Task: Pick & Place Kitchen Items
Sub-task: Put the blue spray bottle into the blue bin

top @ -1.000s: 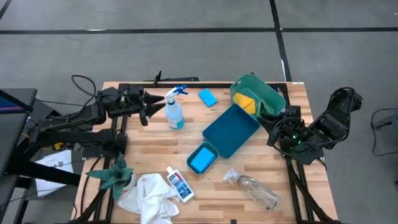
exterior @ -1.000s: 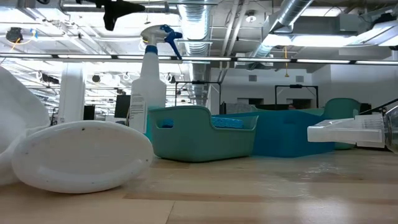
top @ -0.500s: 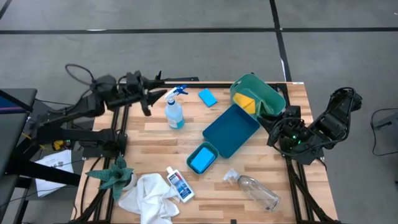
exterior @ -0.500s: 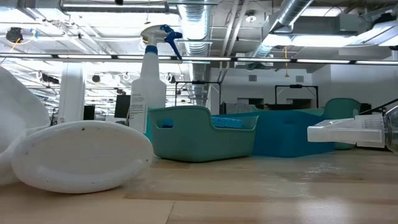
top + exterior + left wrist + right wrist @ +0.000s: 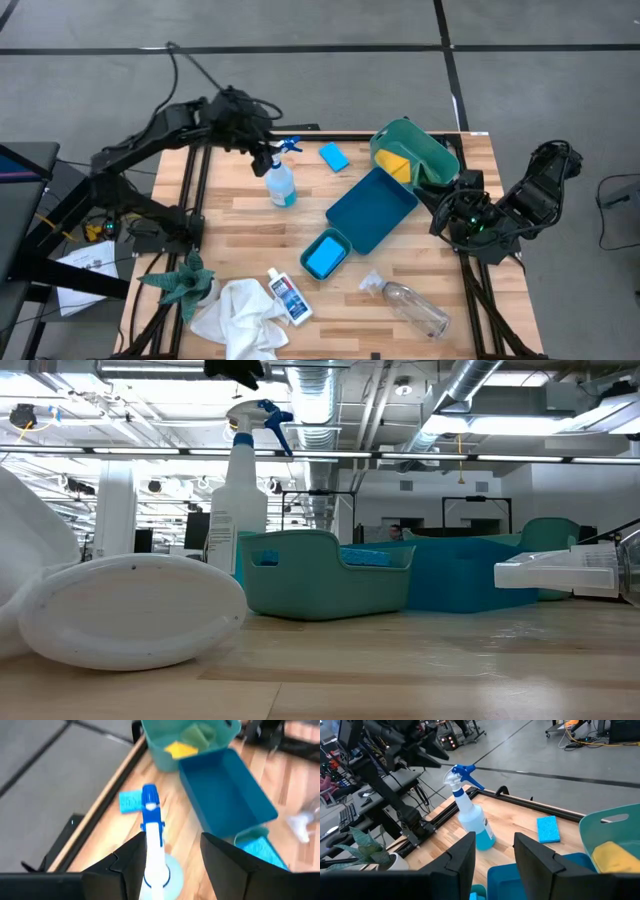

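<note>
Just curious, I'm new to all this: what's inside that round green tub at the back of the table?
The green tub stands upright; a yellow pad shows in its mouth. A green cloth lies beside the pad.

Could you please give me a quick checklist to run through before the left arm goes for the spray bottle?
1. Spray bottle upright on the table: ok.
2. Left gripper open, nothing held: ok.
3. Left gripper above the trigger head, fingers either side: ok.
4. Blue sponge apart from the bottle: ok.
5. Right gripper parked at the table's right edge, out of the way: ok.
6. Height left above the bottle: small.
</note>
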